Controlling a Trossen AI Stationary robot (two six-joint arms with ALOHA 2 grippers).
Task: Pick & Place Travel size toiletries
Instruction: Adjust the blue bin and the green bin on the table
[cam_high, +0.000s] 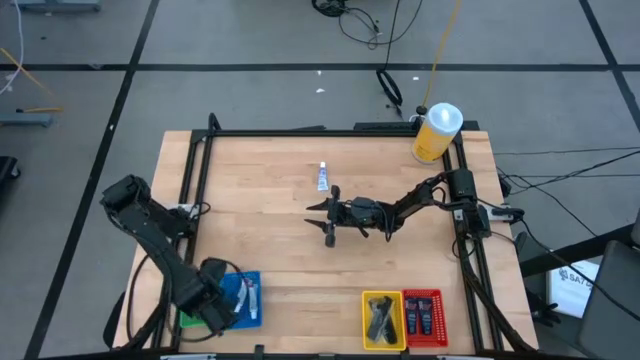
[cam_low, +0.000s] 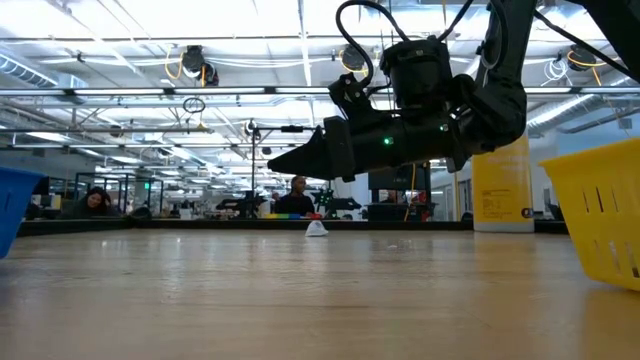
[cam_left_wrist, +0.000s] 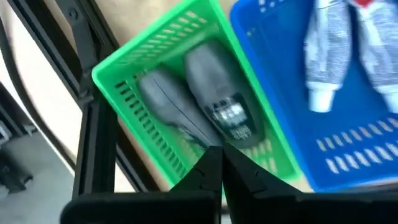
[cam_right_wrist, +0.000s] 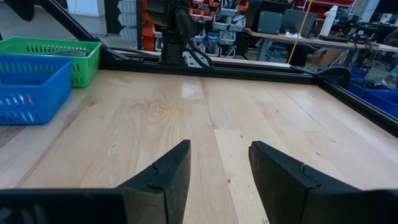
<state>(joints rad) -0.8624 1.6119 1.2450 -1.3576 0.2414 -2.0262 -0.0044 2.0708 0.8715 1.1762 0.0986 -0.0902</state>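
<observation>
One white-and-blue tube (cam_high: 322, 177) lies alone on the far middle of the table, also small in the low view (cam_low: 316, 228). My right gripper (cam_high: 325, 222) hangs open above the table's middle (cam_right_wrist: 217, 174), just near of that tube, fingers pointing toward the left edge (cam_low: 275, 160). My left gripper (cam_left_wrist: 221, 163) is shut and empty at the near left corner (cam_high: 215, 305), over the green basket (cam_left_wrist: 124, 68), which holds two dark grey oval bottles (cam_left_wrist: 214, 81). White-and-blue tubes (cam_left_wrist: 326, 50) lie in the blue basket (cam_high: 245, 298).
A large yellow bottle with a white cap (cam_high: 437, 132) stands at the far right corner. A yellow basket (cam_high: 382, 320) and a red basket (cam_high: 424, 315), both holding dark items, sit at the near right edge. Black frame rails (cam_high: 195, 170) border the table. Bare wood lies under the right gripper.
</observation>
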